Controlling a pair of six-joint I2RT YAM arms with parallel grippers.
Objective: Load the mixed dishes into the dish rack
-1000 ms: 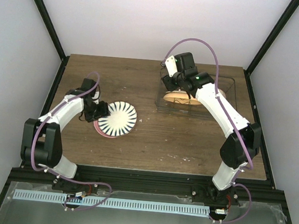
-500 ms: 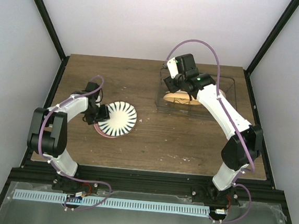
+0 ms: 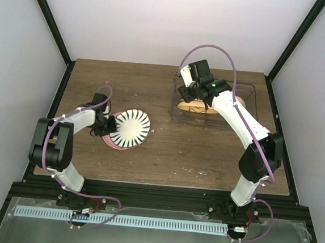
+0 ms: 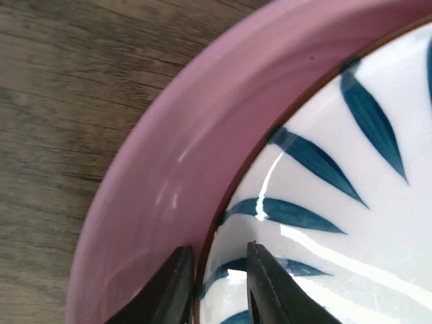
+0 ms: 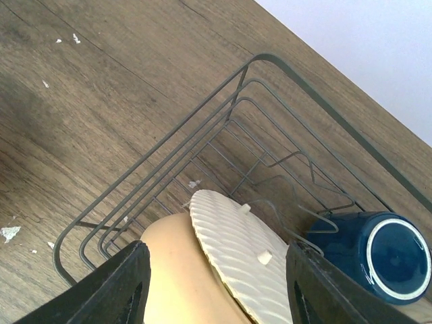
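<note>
Between the closing left fingers (image 4: 268, 290) sits the striped plate's (image 4: 337, 202) rim; right fingers (image 5: 108, 290) spread over the rack (image 5: 158, 162).

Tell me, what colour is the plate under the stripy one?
The bottom plate is pink; the left wrist view shows it best.

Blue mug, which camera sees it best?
The right wrist view. There the blue mug lies on its side inside the dish rack, round end facing the camera. In the top external view I cannot find it; the right arm reaches over the rack. The left wrist view faces the pink plate and striped plate instead.
</note>
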